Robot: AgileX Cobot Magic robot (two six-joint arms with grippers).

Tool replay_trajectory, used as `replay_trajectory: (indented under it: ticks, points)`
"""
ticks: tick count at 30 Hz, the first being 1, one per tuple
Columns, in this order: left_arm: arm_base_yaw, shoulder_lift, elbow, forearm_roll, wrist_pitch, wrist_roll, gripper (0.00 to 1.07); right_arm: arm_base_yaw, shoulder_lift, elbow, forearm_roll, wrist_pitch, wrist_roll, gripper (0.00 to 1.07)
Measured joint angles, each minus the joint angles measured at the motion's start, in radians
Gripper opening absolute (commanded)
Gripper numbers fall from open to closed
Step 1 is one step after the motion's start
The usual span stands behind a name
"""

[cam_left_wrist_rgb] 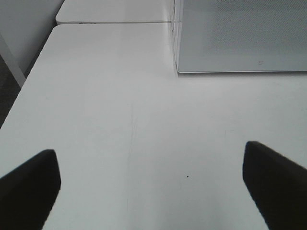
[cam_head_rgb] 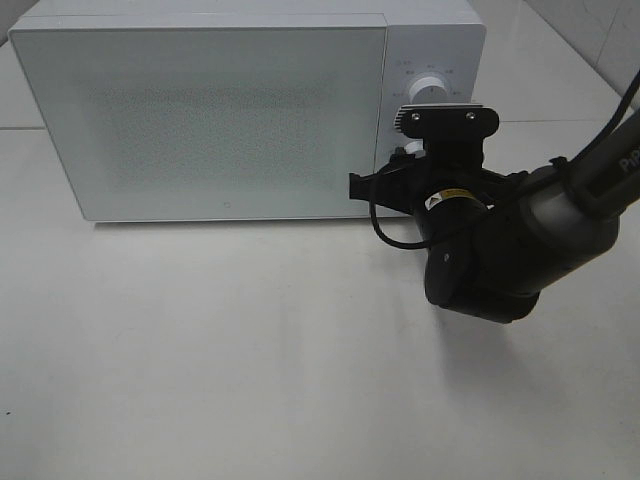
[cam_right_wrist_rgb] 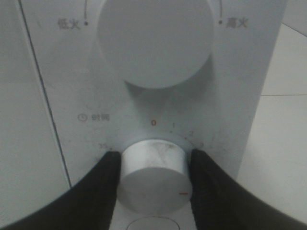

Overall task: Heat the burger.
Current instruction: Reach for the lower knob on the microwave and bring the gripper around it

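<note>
The burger is out of view. A white microwave (cam_head_rgb: 230, 110) stands at the back with its door closed. My right gripper (cam_right_wrist_rgb: 153, 175) is at its control panel, shut on the lower timer knob (cam_right_wrist_rgb: 152, 167), one finger on each side of it. The upper power knob (cam_right_wrist_rgb: 154, 38) is untouched and shows above the arm in the exterior view (cam_head_rgb: 430, 88). The right arm (cam_head_rgb: 490, 250) hides the timer knob in the exterior view. My left gripper (cam_left_wrist_rgb: 153, 187) is open and empty, high over the bare white table (cam_left_wrist_rgb: 120, 120), short of the microwave's front left corner (cam_left_wrist_rgb: 178, 71).
The white table (cam_head_rgb: 250, 350) stretches in front of the microwave. A second table top (cam_left_wrist_rgb: 110, 12) adjoins at the far left of the microwave. The table's left edge (cam_left_wrist_rgb: 29, 81) drops off to the floor.
</note>
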Motion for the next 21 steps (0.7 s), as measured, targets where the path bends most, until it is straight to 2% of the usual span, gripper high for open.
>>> replay_trajectory:
  ticks: [14,19,21]
  points:
    - [0.0,0.0,0.0,0.0,0.0,0.0,0.98,0.0,0.006,0.002,-0.004,-0.017,0.045,0.06]
    - [0.0,0.0,0.0,0.0,0.0,0.0,0.98,0.0,0.006,0.004,-0.007,-0.019,0.139,0.07]
    - [0.0,0.0,0.0,0.0,0.0,0.0,0.98,0.0,0.006,0.005,-0.01,-0.02,0.246,0.07]
